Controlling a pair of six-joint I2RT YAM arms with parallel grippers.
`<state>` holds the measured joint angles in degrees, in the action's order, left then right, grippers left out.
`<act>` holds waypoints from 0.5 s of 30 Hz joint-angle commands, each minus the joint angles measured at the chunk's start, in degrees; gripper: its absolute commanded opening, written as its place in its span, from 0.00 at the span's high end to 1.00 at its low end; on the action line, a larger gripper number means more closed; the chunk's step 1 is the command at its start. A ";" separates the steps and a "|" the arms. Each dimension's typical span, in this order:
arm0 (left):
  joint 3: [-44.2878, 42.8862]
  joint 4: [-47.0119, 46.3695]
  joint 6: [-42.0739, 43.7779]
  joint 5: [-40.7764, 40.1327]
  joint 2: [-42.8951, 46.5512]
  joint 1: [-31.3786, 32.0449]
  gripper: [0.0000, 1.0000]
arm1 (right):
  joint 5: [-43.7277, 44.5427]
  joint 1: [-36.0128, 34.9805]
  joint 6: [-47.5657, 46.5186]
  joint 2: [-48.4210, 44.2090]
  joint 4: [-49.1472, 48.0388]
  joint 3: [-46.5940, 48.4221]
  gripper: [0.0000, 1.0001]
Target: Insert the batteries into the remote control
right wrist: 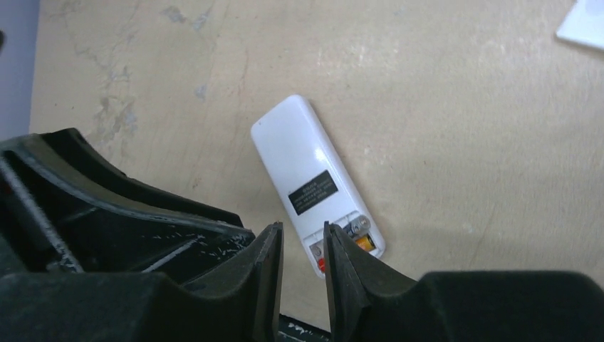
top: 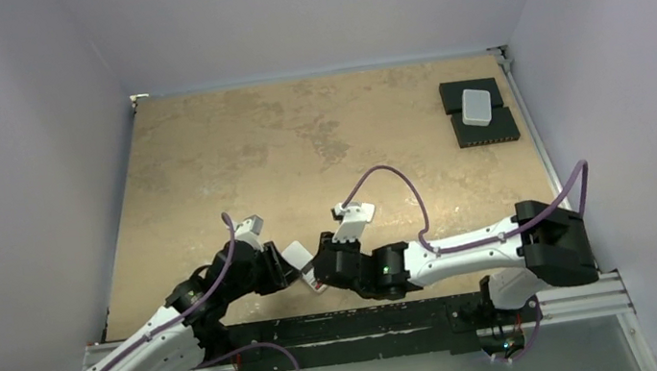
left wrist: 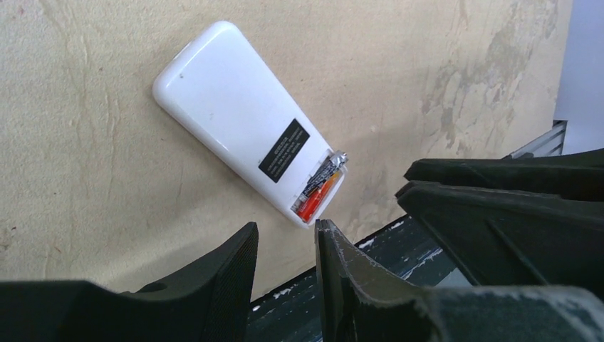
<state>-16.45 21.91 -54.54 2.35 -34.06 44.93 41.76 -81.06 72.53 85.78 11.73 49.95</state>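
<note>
The remote control [left wrist: 235, 114] lies on the table with its plain white back up, a black label near its open battery bay. The batteries [left wrist: 319, 189] lie side by side in that bay, red-orange ends showing. My left gripper [left wrist: 286, 228] hovers just short of the bay end, open with nothing between its fingers. My right gripper [right wrist: 302, 228] is over the same end of the remote control [right wrist: 306, 160], narrowly open and empty. One finger covers part of the batteries [right wrist: 360, 239]. In the top view the remote control [top: 297, 254] sits between both grippers.
A plain white box [top: 477, 107] rests on black pads [top: 486, 129] at the far right. A white flat piece [right wrist: 582, 21] shows at the right wrist view's top corner. The black base rail [top: 373, 320] runs along the table's near edge, close to the remote.
</note>
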 commanded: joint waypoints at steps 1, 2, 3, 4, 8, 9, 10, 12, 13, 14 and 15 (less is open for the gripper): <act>1.52 -2.45 -2.06 1.34 -0.57 0.16 0.65 | -10.04 4.28 -17.53 -2.89 -8.73 -1.59 0.65; 2.10 -3.16 -2.63 1.99 -0.88 0.14 0.64 | -12.21 5.59 -19.31 -3.02 -8.63 -1.53 0.65; 2.77 -3.98 -3.27 2.81 -1.22 0.09 0.63 | -14.22 6.73 -21.13 -3.07 -8.43 -1.41 0.65; 3.43 -4.99 -3.92 3.67 -1.65 0.11 0.62 | -15.99 7.63 -23.05 -3.14 -8.39 -1.36 0.65; 6.06 -9.00 -6.43 6.16 -2.70 0.16 0.62 | -20.95 10.00 -28.75 -3.01 -7.38 -1.04 0.64; 6.69 -10.17 -7.02 6.70 -2.82 0.16 0.61 | -21.83 10.36 -29.84 -2.99 -7.07 -0.93 0.63; 7.31 -11.23 -7.57 7.24 -2.85 0.12 0.61 | -22.50 10.65 -30.74 -3.09 -6.85 -0.96 0.62; 8.19 -13.12 -8.62 8.03 -2.98 0.12 0.59 | -24.27 11.12 -32.75 -3.46 -6.98 -1.44 0.61; 8.45 -13.66 -8.99 8.22 -3.02 0.16 0.58 | -25.29 11.55 -33.38 -3.65 -6.98 -1.63 0.61; 8.71 -14.16 -9.37 8.40 -3.09 0.16 0.58 | -26.63 12.04 -33.93 -3.75 -6.86 -1.81 0.61; 8.90 -14.69 -9.64 8.50 -3.18 0.16 0.57 | -27.78 12.81 -34.44 -3.77 -6.62 -1.91 0.61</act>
<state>-8.49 13.47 -61.21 8.56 -37.12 44.93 19.99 -69.89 43.94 83.92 5.52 48.84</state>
